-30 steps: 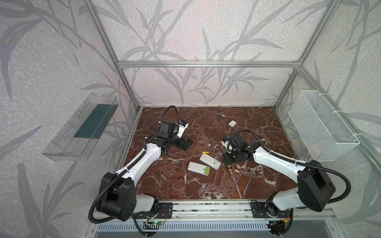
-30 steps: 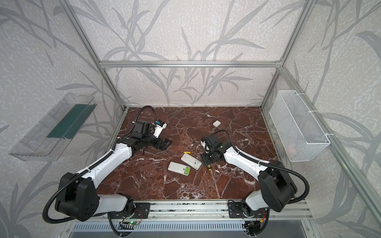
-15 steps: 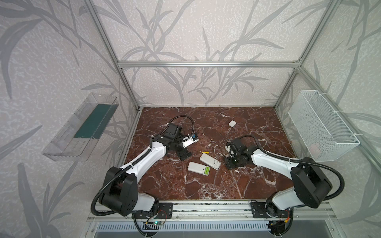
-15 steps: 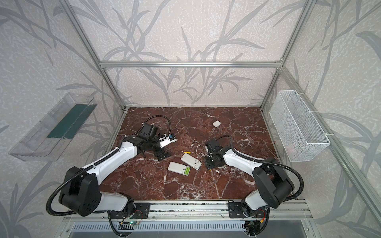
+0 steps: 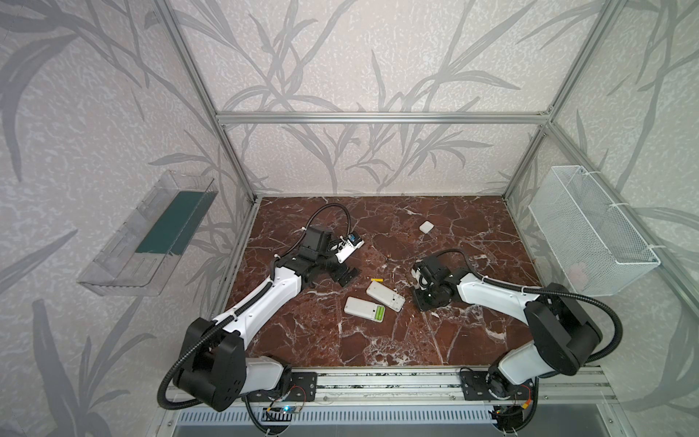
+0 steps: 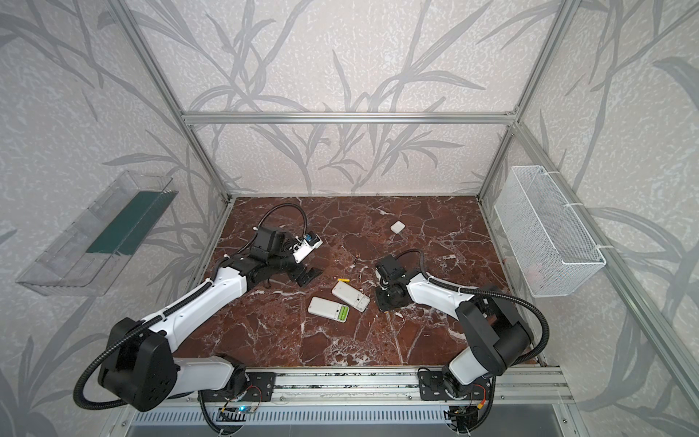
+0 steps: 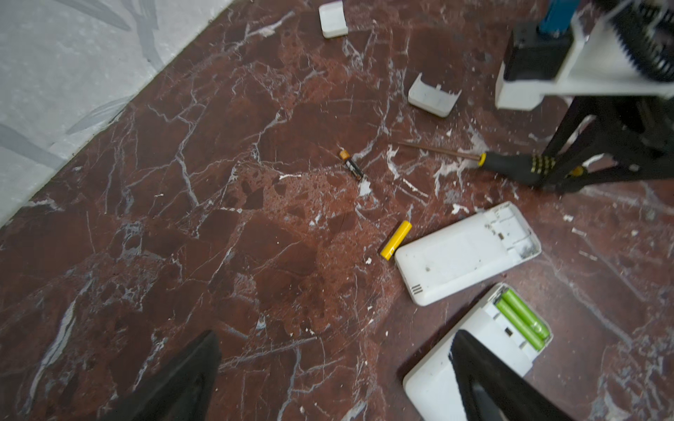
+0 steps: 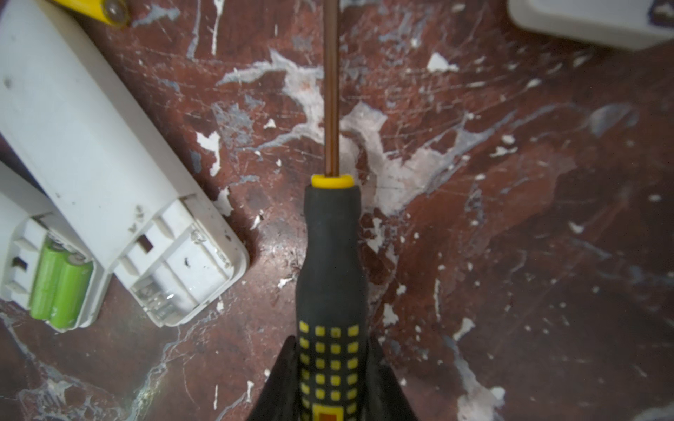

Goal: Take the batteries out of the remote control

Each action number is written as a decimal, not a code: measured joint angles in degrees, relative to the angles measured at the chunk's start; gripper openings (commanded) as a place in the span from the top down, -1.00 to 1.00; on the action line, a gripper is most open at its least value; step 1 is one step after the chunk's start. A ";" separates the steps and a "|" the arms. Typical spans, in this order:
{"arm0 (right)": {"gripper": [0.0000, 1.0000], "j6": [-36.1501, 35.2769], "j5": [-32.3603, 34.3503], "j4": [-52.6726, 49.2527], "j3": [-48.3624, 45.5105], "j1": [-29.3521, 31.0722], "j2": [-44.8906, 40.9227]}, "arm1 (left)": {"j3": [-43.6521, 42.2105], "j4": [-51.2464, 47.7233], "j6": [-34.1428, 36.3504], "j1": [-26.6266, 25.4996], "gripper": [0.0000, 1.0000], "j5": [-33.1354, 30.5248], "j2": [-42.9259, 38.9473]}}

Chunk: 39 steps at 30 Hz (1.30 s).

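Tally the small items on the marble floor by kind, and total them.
Remotes: 2
Lime-green batteries: 2
Yellow battery: 1
Black-and-orange battery: 1
White covers: 2
Screwdriver: 1
Total: 9

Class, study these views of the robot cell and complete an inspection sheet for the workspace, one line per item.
Surface: red-brown marble tabletop, scratched, chipped white.
Job's things: loaded remote holds two lime-green batteries; empty remote lies beside it, compartment bare; yellow battery and black-and-orange battery loose.
Clutter: near cover, far cover, both white; screwdriver lying flat.
Grippers: left gripper open above the tabletop; right gripper shut on the screwdriver handle.
Cables: black hoses run along left arm and right arm.
Surroundings: clear tray on one wall, wire basket opposite.
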 measured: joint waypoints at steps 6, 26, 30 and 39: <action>0.85 -2.29 0.72 -0.55 -0.31 0.13 -2.36 | 0.15 3.50 -15.93 0.00 -0.94 0.22 -0.37; 0.86 -15.47 21.16 0.22 0.59 16.50 -18.43 | 3.41 11.32 -58.07 -3.58 -0.30 -0.70 -0.31; 0.86 -15.98 22.51 0.33 2.05 16.85 -18.45 | 2.23 13.79 -61.26 -5.73 -0.17 -0.81 0.94; 0.85 -16.35 22.82 0.35 2.93 17.66 -18.47 | -1.53 21.75 -66.95 -7.50 -0.04 -1.14 4.72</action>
